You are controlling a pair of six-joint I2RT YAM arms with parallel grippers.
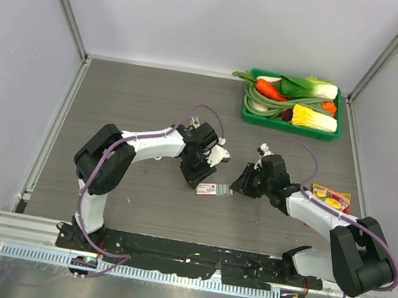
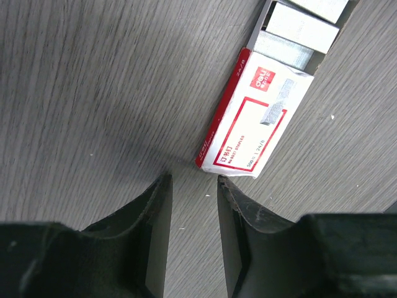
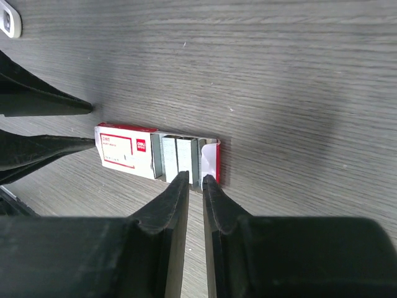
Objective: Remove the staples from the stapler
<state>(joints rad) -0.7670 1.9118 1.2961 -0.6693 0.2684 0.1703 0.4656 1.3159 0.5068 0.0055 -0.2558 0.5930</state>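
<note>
Beside my left wrist lies a small whitish piece (image 1: 218,153), apparently the stapler; its pale end (image 3: 8,18) shows at the right wrist view's top-left corner. I cannot pick out a loose strip of staples. A red-and-white staple box (image 1: 211,190) (image 2: 254,118) (image 3: 124,152) lies between the grippers, its tray slid out with silver staple blocks (image 3: 177,155) (image 2: 298,25) inside. My left gripper (image 2: 191,179) (image 1: 201,174) is open and empty, one fingertip at the box's corner. My right gripper (image 3: 195,177) (image 1: 241,186) hovers at the tray, open only a narrow slit, nothing between.
A green tray (image 1: 287,128) of toy vegetables stands at the back right. A yellow-and-red packet (image 1: 331,198) lies beside the right arm. The left gripper's black fingers (image 3: 43,102) reach toward the box from the left in the right wrist view.
</note>
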